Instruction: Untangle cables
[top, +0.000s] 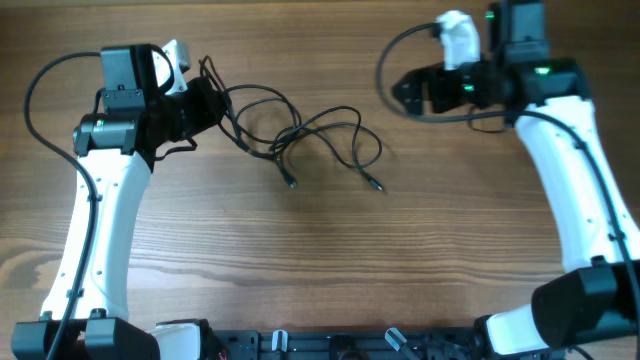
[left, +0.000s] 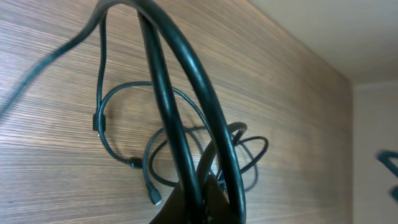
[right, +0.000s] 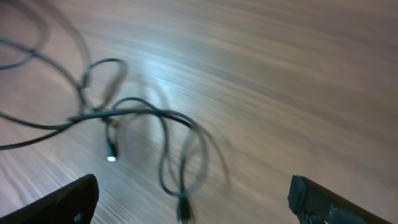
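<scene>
The cables (top: 300, 135) are thin black cords lying in loose, overlapping loops on the wooden table, left of centre. Two plug ends (top: 291, 183) point toward the front. My left gripper (top: 208, 105) is shut on the left end of the bunch. In the left wrist view its fingers (left: 205, 202) pinch strands that rise close to the camera, while the rest of the cables (left: 155, 155) loop on the table beyond. My right gripper (top: 408, 92) hovers at the back right, apart from the cables. In the right wrist view it is wide open (right: 196, 202) and empty, with the blurred cables (right: 143, 118) ahead of it.
The wooden table (top: 330, 270) fills the view. The arms' own thicker black wires arc beside each wrist (top: 385, 60). The arm bases and a black rail sit along the front edge (top: 330, 345).
</scene>
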